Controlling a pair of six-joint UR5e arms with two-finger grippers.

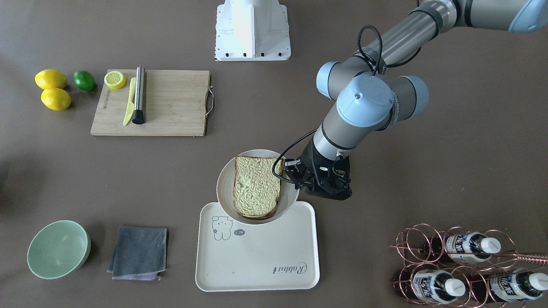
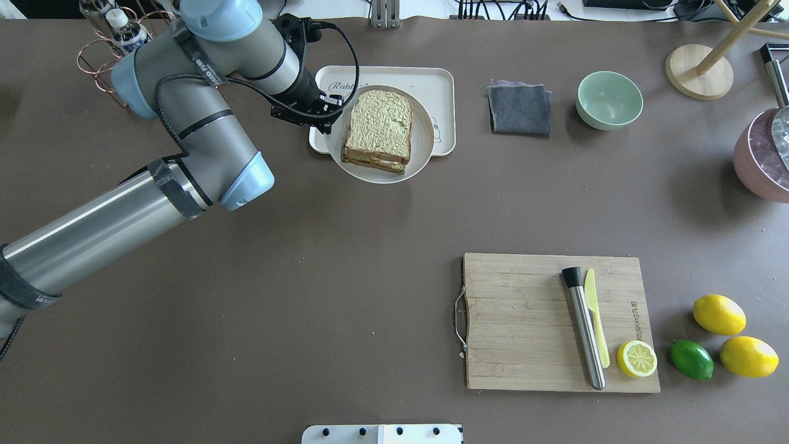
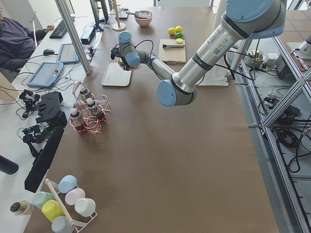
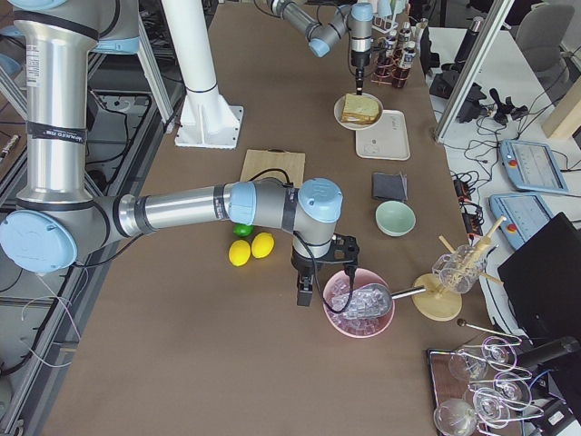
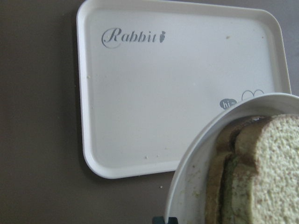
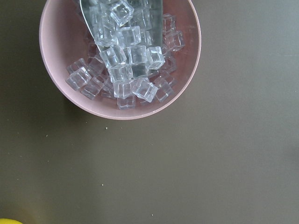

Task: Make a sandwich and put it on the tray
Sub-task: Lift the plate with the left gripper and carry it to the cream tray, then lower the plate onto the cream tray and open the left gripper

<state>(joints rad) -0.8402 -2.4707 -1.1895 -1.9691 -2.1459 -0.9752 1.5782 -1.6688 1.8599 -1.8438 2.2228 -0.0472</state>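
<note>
The sandwich (image 1: pixel 256 186), two bread slices stacked with their pale green faces up, lies on a round white plate (image 1: pixel 224 184). The egg is hidden between the slices. My left gripper (image 1: pixel 291 177) is shut on the plate's rim and holds the plate over the near-robot edge of the cream tray (image 1: pixel 257 261). In the overhead view the plate (image 2: pixel 422 145) overlaps the tray (image 2: pixel 431 77), with the gripper (image 2: pixel 320 117) at its left. The left wrist view shows the tray (image 5: pixel 163 93) below the plate rim (image 5: pixel 196 158). My right gripper (image 4: pixel 304 291) hangs beside the ice bowl; it is open.
A bamboo cutting board (image 2: pixel 555 320) holds a steel muddler, a yellow knife and a lemon half. Two lemons and a lime (image 2: pixel 691 359) lie beside it. A green bowl (image 2: pixel 609 98), a grey cloth (image 2: pixel 519 108), a bottle rack (image 1: pixel 462 265) and a pink ice bowl (image 6: pixel 121 60) stand around.
</note>
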